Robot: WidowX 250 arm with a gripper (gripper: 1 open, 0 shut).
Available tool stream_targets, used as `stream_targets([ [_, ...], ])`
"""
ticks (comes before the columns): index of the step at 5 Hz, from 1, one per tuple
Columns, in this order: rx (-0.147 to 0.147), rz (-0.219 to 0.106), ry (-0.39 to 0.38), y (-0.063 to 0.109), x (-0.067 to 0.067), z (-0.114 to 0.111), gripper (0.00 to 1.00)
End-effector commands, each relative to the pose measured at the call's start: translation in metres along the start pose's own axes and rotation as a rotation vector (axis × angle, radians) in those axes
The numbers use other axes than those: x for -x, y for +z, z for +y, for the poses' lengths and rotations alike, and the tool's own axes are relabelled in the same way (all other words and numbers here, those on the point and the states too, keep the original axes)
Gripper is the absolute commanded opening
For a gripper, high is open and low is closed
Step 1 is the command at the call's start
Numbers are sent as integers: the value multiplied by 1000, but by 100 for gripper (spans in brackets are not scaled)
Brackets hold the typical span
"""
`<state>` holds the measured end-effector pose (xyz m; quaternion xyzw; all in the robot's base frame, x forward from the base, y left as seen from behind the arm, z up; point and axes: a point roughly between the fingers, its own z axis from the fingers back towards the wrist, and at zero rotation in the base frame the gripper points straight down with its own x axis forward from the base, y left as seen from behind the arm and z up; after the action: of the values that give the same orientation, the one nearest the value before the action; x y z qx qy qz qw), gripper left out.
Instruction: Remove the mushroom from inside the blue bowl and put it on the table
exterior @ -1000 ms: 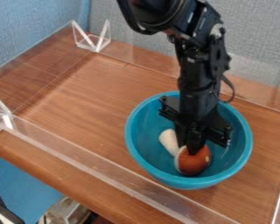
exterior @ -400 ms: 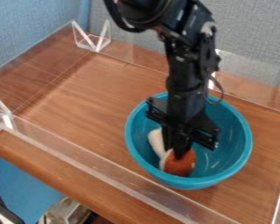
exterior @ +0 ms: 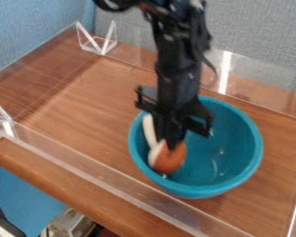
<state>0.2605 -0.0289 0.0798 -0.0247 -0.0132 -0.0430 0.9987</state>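
The blue bowl sits on the table at the front right. My gripper hangs over the bowl's left side, shut on the mushroom. The reddish-brown cap points down just below the fingertips, and a bit of cream stem shows beside them near the left rim. The black arm rises up and back from the gripper and hides part of the bowl's far rim.
Low clear acrylic walls edge the table at the front, left and back. A clear triangular bracket stands at the far left corner. Bare wood lies left of the bowl.
The gripper has moved left and slightly up with the mushroom, from the bowl's middle to its left rim. The bowl has shifted slightly left.
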Motion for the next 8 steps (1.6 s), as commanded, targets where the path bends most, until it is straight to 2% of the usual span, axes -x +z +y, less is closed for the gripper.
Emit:
stream_targets([
  [1,-8,-63,58,21,-7,35,0],
  [2,-14,-60,76,16,-4,64,0],
  [3,-13,-47,81,7,2,78,0],
  [5,-14,-33,88,-5,8,87,0],
  [8,-19,-27,104,-9,14,88,0],
])
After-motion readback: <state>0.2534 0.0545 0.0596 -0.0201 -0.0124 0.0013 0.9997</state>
